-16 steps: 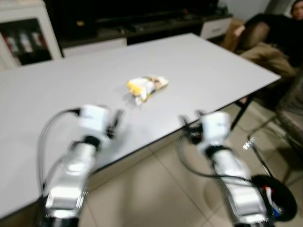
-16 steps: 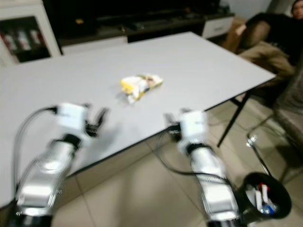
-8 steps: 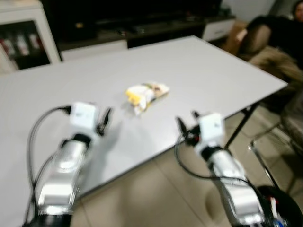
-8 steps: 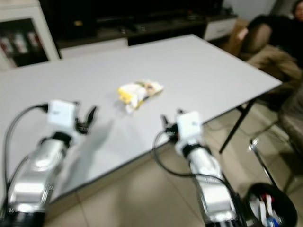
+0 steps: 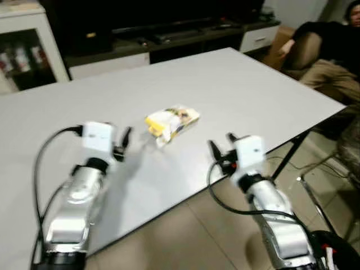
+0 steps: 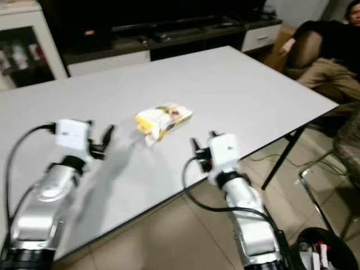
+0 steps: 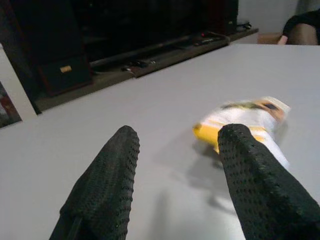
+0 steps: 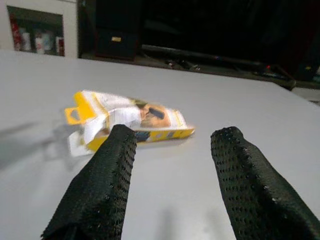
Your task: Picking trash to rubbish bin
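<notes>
Both grippers are open and hold nothing. Low in the left of the left eye view, the left gripper (image 5: 125,142) hangs well above the table (image 5: 253,84), with its two black fingers apart. In the left wrist view its fingers (image 7: 105,185) have a wide gap between them, and the trash sits beyond the tips. Low in the middle of the left eye view, the right gripper (image 5: 221,147) is by the near edge of the table. Its fingers (image 8: 100,190) are spread wide too, and the trash lies past them.

A bit farther up, near the middle of the left eye view, the crushed box (image 5: 171,121) lies flat on the big white table. It is yellow and white and looks squashed. It is between the two grippers and a little beyond them, and neither gripper touches it.

In the lower right corner of the right eye view, a black rubbish bin (image 6: 323,250) stands on the tiled floor (image 6: 169,230), with some things inside.

Farther back, in the upper right, a person (image 5: 329,50) in dark clothes sits on a seat. Along the top there is a long dark TV stand (image 5: 169,34), and in the upper left a white cabinet (image 5: 25,45) with glass doors.
</notes>
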`<state>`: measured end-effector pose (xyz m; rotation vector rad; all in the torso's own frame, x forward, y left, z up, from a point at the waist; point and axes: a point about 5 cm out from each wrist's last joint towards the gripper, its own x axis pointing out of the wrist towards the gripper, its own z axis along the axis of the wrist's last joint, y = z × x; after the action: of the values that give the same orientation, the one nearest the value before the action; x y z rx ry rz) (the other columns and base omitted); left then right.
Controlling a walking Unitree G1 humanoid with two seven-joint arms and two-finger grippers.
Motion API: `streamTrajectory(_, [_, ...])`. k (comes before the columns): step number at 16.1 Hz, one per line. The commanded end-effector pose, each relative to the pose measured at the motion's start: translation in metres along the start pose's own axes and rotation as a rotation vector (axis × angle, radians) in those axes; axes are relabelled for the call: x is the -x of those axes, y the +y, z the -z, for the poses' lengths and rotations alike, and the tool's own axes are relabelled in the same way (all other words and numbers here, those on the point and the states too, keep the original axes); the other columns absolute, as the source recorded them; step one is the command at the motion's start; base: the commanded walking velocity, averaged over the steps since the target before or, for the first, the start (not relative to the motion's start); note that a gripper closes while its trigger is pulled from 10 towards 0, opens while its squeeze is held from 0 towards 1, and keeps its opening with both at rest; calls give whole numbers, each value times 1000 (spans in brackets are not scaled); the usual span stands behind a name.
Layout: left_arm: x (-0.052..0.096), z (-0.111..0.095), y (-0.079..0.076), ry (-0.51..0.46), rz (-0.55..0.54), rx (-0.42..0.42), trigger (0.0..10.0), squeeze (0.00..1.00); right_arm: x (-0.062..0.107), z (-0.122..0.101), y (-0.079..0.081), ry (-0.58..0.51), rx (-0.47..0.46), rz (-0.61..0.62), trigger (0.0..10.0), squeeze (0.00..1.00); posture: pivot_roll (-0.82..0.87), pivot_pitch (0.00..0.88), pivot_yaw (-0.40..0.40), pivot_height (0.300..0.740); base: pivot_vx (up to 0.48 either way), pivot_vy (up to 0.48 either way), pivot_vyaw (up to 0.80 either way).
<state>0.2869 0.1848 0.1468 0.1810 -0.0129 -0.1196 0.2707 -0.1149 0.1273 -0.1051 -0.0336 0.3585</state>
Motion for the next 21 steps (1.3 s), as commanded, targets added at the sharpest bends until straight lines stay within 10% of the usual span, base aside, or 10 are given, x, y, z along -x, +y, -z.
streamTrajectory(1, [-3, -3, -9, -15, 33, 15, 10000, 0, 2, -1, -11, -4, 15, 35, 10000, 0, 2, 0, -16, 740, 345, 0, 0])
streamTrajectory(10, [-17, 0, -20, 17, 111, 118, 10000, 0, 7, 1, -16, -3, 42, 73, 10000, 0, -31, 0, 28, 740, 308, 0, 0])
streamTrajectory(11, [-17, 2, -22, 25, 132, 157, 10000, 141, 8, 2, -17, -1, 44, 79, 10000, 0, -33, 0, 32, 740, 0, 0, 0])
streamTrajectory(12, [-17, 4, -22, 33, 124, 233, 10000, 1000, 8, 3, -17, 2, 55, 83, 10000, 0, -41, 0, 45, 740, 0, 0, 0])
streamTrajectory(21, [-8, 47, -6, 211, -19, 739, 10000, 1000, 8, 9, -10, 7, 59, 49, 10000, 0, -16, 0, 9, 740, 0, 0, 0])
